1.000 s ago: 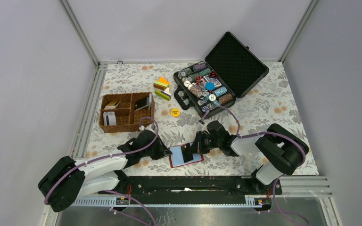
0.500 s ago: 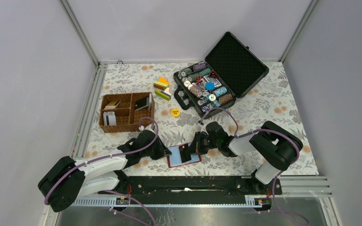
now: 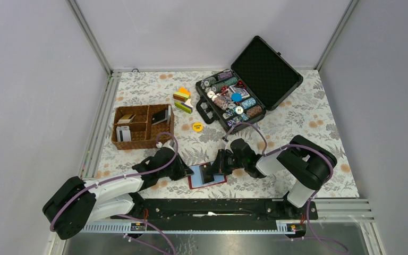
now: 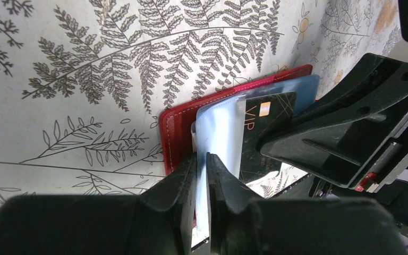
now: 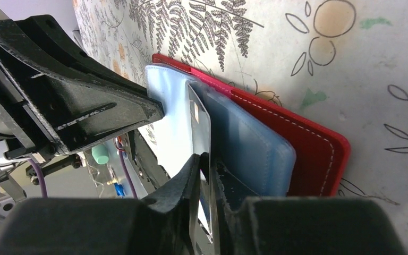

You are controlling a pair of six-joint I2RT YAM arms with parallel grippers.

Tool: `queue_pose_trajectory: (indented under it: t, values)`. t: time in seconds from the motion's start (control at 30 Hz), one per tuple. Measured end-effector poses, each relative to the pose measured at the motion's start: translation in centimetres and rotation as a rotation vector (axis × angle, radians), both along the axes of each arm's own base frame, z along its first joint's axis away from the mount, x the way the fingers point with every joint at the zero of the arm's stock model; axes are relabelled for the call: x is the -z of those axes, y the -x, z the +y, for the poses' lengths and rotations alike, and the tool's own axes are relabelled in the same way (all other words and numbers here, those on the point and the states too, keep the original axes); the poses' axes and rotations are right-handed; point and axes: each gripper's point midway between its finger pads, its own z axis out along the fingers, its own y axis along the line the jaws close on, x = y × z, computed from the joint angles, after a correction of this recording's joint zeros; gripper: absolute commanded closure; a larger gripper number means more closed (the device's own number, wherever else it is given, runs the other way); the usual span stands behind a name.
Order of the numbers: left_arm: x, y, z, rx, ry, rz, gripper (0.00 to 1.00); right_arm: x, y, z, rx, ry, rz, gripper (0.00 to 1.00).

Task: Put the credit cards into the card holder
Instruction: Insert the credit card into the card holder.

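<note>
1. Card holder [image 3: 218, 179]: a red, stitched, leather-look bifold. It lies open on the fern-and-flower printed bench [image 3: 308, 117], near the front edge between both arms. Its clear inner sleeves show light blue.
2. We count one dark glossy credit card [image 4: 268, 127], marked VIP, standing partly in a sleeve.
3. The left gripper [image 4: 202, 175] is pinched almost closed on a clear sleeve of the card holder. The right gripper [image 5: 206, 167] has its jaws nearly together with that credit card's edge between them.
4. One brown wicker basket [image 3: 138, 143] has three compartments holding further cards, too small for us to count.
5. Since a second ago, the card holder and the right arm have shifted slightly left.
</note>
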Motion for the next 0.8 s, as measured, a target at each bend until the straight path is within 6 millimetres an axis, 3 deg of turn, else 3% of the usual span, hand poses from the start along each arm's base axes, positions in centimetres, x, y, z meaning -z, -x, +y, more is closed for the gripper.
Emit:
queue_pose_trajectory:
  t: [0.2,0.4,0.8]
  values:
    - [-0.3,-0.1,-0.2,-0.004,0.015,-0.007,0.76,0.1,0.1,0.3,-0.003,0.018,-0.006,0.7]
    - [-0.3,-0.1,-0.2,-0.003,0.017,-0.009,0.76,-0.6,0.0,0.8,-0.021,0.063,-0.043,0.48]
    - [-0.2,0.0,-0.2,0.0,0.017,-0.009,0.76,-1.4,-1.8,-0.2,-0.02,0.273,-0.214,0.31]
